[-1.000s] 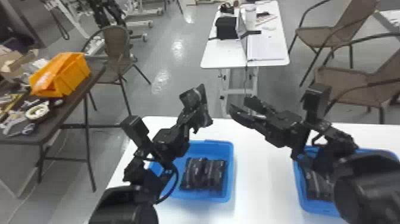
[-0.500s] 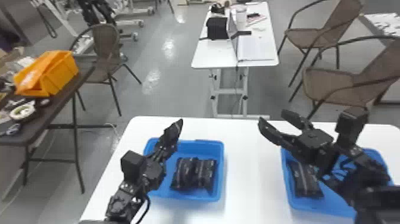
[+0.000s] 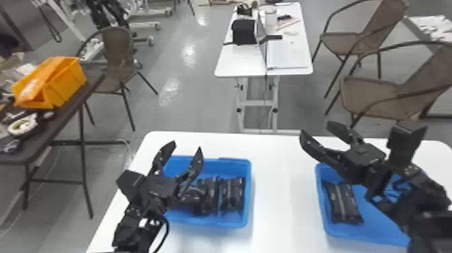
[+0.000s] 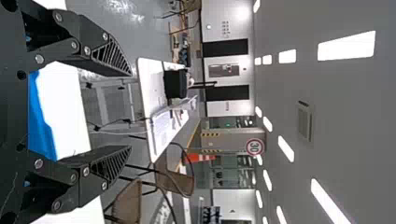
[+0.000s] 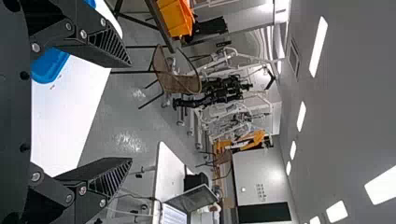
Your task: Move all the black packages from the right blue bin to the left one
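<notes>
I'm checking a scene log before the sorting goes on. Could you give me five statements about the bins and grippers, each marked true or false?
1. Black packages lie in the left blue bin. True.
2. The right gripper is clamped on a package. False: the right gripper is open, with nothing between its fingers.
3. The left gripper is open and empty. True.
4. The orange container stands between the two blue bins. False: the orange container is on the dark table at the head view's left.
5. A black package lies in the right blue bin. True.
</notes>
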Robot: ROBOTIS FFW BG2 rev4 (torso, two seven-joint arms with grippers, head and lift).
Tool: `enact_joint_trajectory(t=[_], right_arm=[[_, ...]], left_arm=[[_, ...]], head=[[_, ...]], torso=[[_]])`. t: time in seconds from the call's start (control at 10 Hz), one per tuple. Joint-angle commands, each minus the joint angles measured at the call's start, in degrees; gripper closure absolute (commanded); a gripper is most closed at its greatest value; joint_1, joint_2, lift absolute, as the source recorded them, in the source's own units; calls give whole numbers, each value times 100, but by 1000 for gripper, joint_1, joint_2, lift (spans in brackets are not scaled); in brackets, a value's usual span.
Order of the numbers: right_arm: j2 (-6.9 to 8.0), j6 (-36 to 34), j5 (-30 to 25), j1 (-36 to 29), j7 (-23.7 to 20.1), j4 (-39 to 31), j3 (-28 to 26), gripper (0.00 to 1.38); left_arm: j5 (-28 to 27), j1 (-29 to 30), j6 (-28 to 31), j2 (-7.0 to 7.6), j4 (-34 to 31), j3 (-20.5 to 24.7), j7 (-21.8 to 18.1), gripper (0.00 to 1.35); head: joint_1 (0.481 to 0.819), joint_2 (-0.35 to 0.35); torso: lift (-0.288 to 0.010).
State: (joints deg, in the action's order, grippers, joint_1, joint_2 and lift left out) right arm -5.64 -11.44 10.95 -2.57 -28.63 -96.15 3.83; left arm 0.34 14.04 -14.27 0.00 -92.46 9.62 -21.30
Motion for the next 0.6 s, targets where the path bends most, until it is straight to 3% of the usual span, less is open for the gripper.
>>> enact_joint_trajectory(t=[0.0,0.3,0.5], right_arm=[[2,-60,-128,-174,94,-115,-277,349],[2,-139,-269,-1009,1114,-150,-840,352],[10,-69,-225,-1290,1703,96,-892,346]], left_arm=[[203,73,-173,-15,-291,-30,56,265],[344,231,-357,-15,-502,58,275,274],[344,327,-384,-15,-537,93,390,274]], head=[[695,144],[695,77],[695,33]], torso=[[0],[0],[0]])
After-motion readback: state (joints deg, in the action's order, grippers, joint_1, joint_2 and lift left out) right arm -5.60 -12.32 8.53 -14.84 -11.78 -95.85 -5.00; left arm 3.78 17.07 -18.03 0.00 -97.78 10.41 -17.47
